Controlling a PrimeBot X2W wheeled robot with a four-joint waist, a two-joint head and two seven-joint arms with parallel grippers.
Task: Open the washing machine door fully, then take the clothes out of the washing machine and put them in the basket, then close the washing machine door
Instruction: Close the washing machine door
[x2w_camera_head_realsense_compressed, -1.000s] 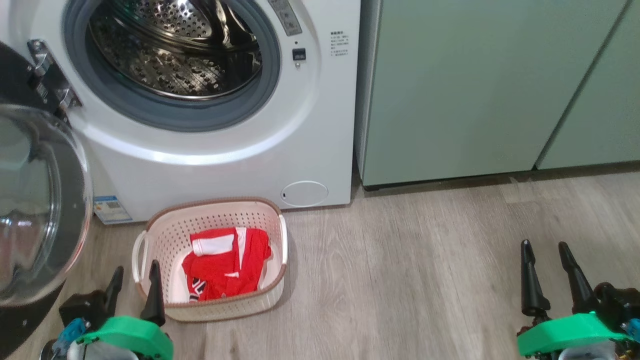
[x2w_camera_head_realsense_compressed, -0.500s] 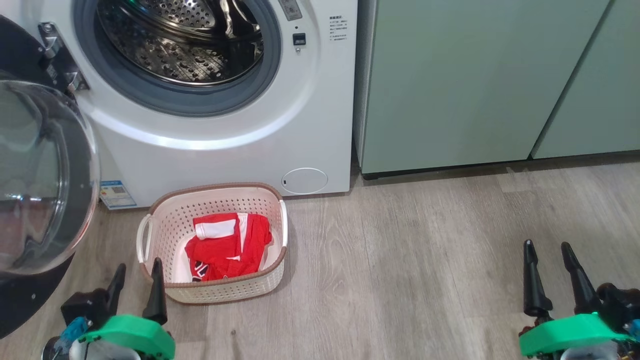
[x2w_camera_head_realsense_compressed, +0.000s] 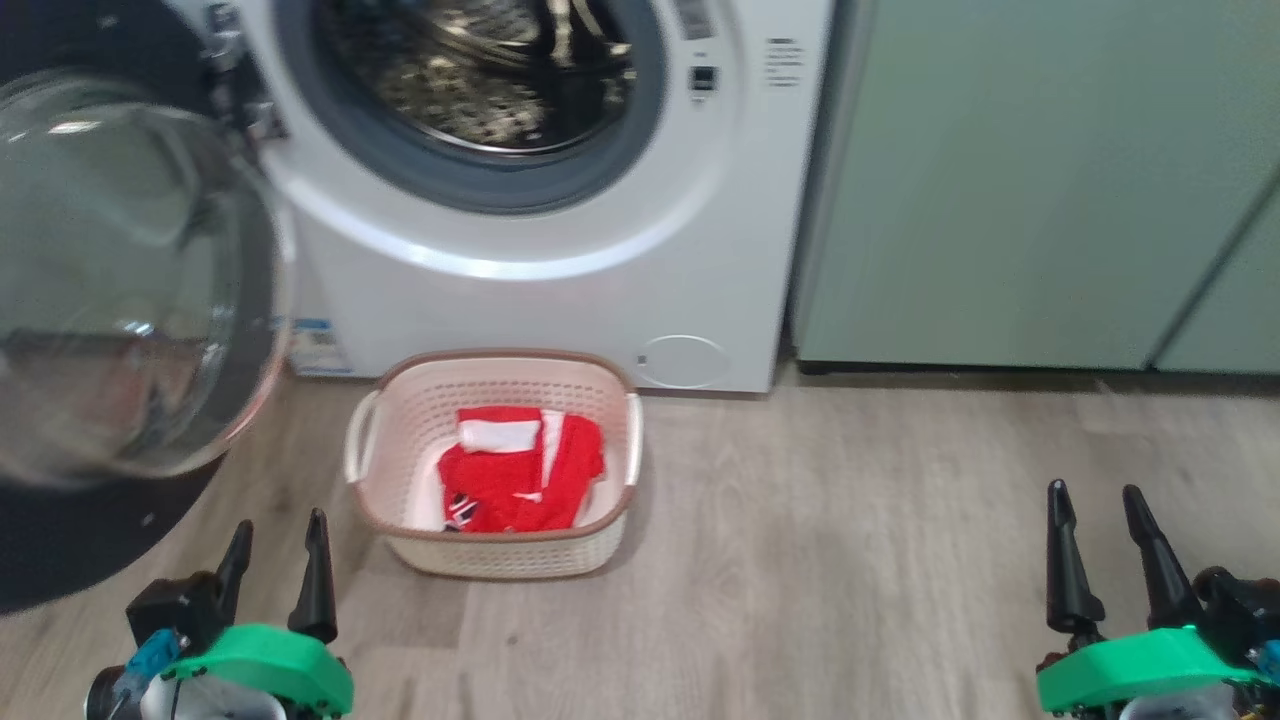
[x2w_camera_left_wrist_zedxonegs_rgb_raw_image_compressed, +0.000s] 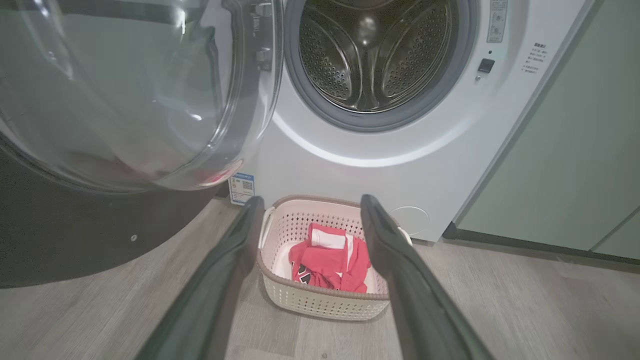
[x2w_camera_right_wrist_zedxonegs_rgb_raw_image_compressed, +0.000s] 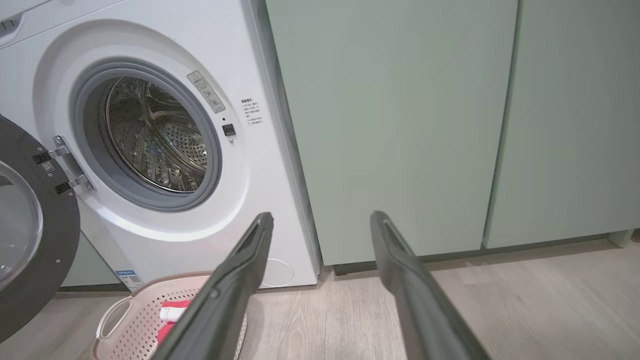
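The white washing machine (x2w_camera_head_realsense_compressed: 560, 300) stands with its steel drum (x2w_camera_left_wrist_zedxonegs_rgb_raw_image_compressed: 375, 55) showing no clothing inside. Its door (x2w_camera_head_realsense_compressed: 120, 280), black-rimmed with a clear bulging window, is swung wide open to the left. On the floor in front sits the cream basket (x2w_camera_head_realsense_compressed: 500, 555) holding the red clothes (x2w_camera_head_realsense_compressed: 520, 470) with white trim. My left gripper (x2w_camera_head_realsense_compressed: 280, 522) hovers open just left of and nearer than the basket, fingers empty. My right gripper (x2w_camera_head_realsense_compressed: 1093, 490) hangs open over bare floor far to the right. In the left wrist view the basket (x2w_camera_left_wrist_zedxonegs_rgb_raw_image_compressed: 320, 300) lies beyond my open fingers (x2w_camera_left_wrist_zedxonegs_rgb_raw_image_compressed: 240, 250).
Pale green cabinets (x2w_camera_head_realsense_compressed: 1000, 200) stand right of the washer. A small round white hatch (x2w_camera_head_realsense_compressed: 685, 360) sits low on the washer front, with a blue sticker (x2w_camera_head_realsense_compressed: 315, 345) at its lower left. The open door (x2w_camera_left_wrist_zedxonegs_rgb_raw_image_compressed: 125, 90) juts out over the floor at my left.
The head camera has turned, so the whole picture slid right and its left part slightly up. Both grippers stay open, and the basket, clothes and door have not moved.
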